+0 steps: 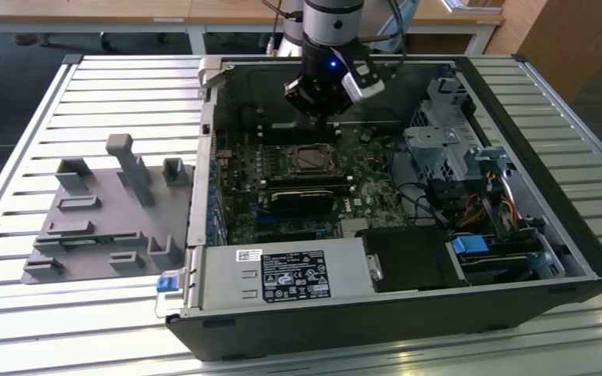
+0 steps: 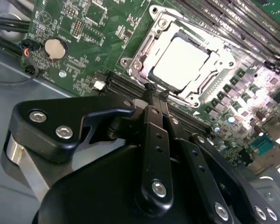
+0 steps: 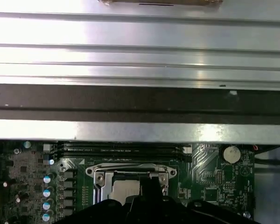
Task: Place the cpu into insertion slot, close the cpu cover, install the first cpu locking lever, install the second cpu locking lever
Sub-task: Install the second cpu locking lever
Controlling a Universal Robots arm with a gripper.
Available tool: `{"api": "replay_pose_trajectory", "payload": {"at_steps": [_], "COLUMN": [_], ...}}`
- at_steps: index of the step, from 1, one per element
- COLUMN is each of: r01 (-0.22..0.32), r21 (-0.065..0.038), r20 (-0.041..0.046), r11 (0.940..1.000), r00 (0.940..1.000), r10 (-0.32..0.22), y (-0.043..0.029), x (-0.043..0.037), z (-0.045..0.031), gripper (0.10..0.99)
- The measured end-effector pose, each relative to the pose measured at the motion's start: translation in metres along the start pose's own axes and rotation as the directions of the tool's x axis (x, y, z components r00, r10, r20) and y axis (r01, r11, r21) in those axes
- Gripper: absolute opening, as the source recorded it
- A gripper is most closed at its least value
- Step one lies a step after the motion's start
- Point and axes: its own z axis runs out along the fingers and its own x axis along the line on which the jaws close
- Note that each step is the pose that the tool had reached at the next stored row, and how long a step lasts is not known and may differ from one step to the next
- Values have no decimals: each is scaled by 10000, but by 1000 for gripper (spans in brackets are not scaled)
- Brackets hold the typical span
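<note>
— Slatted pale metal bench [image 1: 50, 313] carries an open black computer case [image 1: 552, 258], green motherboard [image 1: 244, 168] lying flat inside. Where is the chip?

— Pale silvery-grey square cpu [image 2: 182, 63] sits in the square metal-rimmed insertion slot [image 1: 309, 160], the thin silvery cpu cover [image 2: 142, 49] framing it.

— And the arm?

— Black gripper [image 2: 155, 94] hangs just beside that slot, near its edge, fingers pressed together, holding nothing.

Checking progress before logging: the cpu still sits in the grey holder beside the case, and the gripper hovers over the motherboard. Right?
Not quite. In the second wrist view the cpu already sits in the insertion slot on the motherboard. The gripper does hover over the motherboard.
</note>
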Motion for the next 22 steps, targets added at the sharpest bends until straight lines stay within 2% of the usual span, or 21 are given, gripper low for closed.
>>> {"api": "replay_pose_trajectory", "payload": {"at_steps": [10,15,17,20,22], "r01": [-1,-4,-4,-6,-9], "r21": [0,0,-4,-45,-141], "r20": [-9,-109,-121,-122,-123], "r11": [10000,10000,10000,10000,9999], "r00": [10000,9999,9999,9999,9999], "r10": [1,4,4,6,7], "y": [-173,-259,-298,-354,-394], "x": [0,-2,-2,-2,-2], "z": [-6,-9,-9,-10,-11], "gripper": [118,118,118,118,118]}}
